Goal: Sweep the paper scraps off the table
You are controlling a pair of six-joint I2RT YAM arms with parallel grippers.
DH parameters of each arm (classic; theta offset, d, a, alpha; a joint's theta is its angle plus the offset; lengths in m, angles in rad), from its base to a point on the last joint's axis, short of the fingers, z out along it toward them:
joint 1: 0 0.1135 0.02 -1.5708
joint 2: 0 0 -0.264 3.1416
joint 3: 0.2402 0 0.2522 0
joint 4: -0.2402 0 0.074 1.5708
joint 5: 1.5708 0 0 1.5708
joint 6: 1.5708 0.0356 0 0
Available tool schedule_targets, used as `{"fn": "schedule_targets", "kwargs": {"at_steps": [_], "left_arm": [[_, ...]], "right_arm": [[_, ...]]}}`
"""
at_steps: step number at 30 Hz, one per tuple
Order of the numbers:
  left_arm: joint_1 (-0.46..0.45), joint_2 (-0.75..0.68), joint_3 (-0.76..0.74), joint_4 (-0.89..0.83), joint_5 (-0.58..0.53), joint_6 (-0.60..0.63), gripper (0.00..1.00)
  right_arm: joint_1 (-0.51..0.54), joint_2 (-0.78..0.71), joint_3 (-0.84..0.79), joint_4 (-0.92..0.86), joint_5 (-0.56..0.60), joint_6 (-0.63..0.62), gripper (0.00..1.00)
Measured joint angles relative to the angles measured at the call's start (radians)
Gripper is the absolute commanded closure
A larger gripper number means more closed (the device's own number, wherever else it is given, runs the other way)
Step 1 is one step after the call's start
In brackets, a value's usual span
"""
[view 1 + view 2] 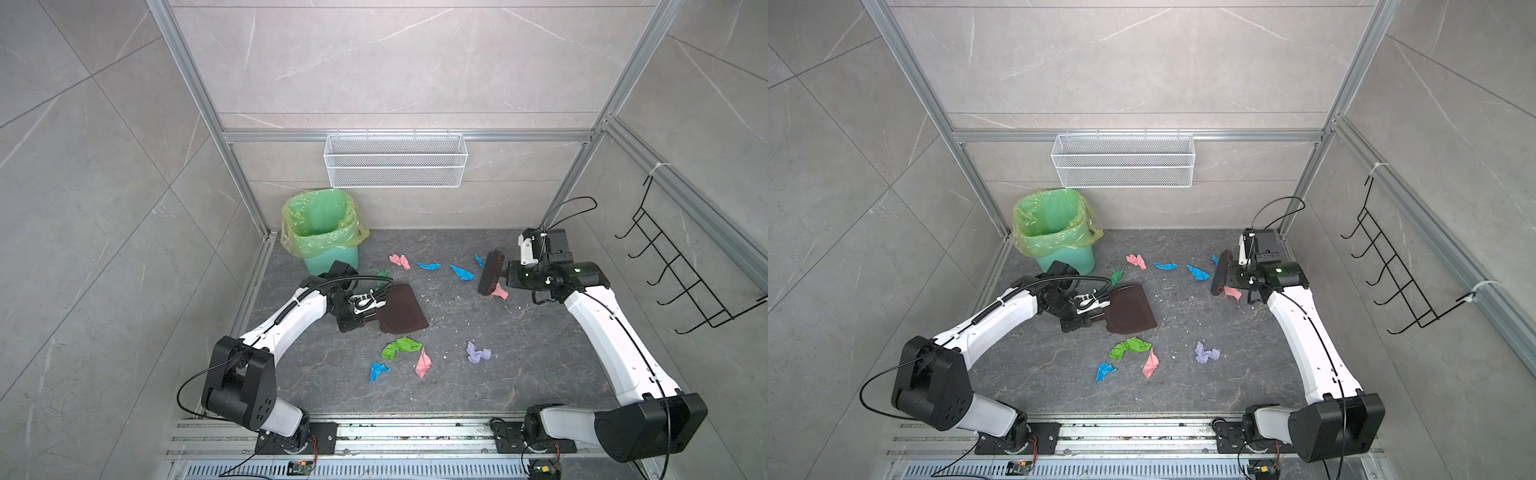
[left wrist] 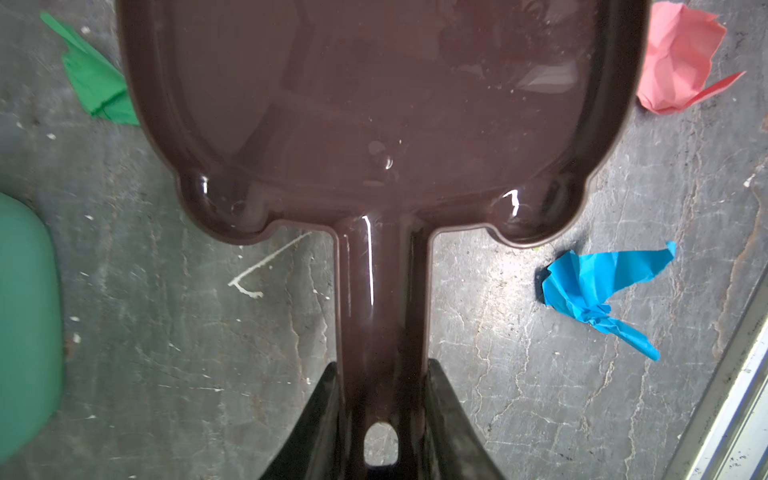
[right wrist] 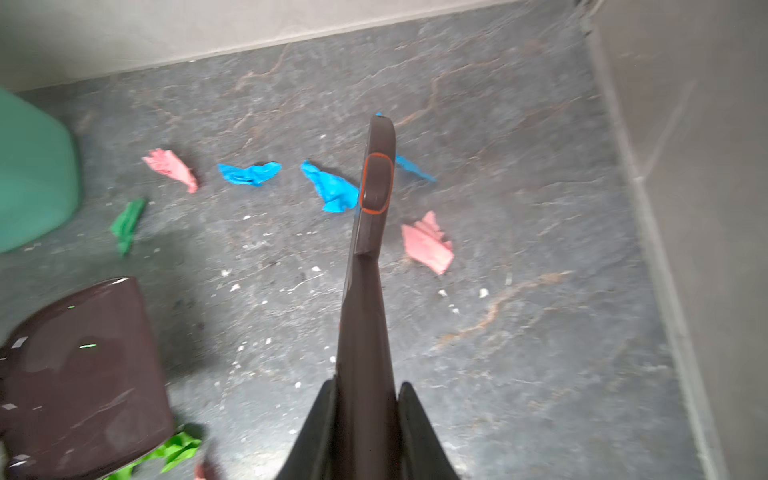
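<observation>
Fingers on the left [image 2: 316,424] clamped narrow on dustpan handle [image 2: 380,311], fingers on the right [image 3: 419,432] likewise on brush handle [image 3: 365,353]; paper scraps [image 1: 462,272] loose across mid table [image 1: 519,374], some just beside brush head [image 1: 490,272], probably featherlight, crumpled, skittish: sweep toward dustpan [image 1: 401,311], no pinching.

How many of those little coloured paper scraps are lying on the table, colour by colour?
Pink scraps: 3
Blue scraps: 4
Green scraps: 2
Lilac scraps: 1
Total: 10
</observation>
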Motion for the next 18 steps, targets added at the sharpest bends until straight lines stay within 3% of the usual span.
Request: {"fn": "schedule_targets", "kwargs": {"at_steps": [11, 18], "left_arm": [[-0.043, 0.097, 0.087, -0.013, -0.002, -0.031, 1.00], [-0.071, 0.156, 0.149, -0.011, 0.001, -0.046, 1.00]], "right_arm": [[0.000, 0.000, 0.006, -0.030, 0.051, -0.008, 1.00], [0.000, 0.000, 0.007, -0.039, 0.146, -0.024, 1.00]]}}
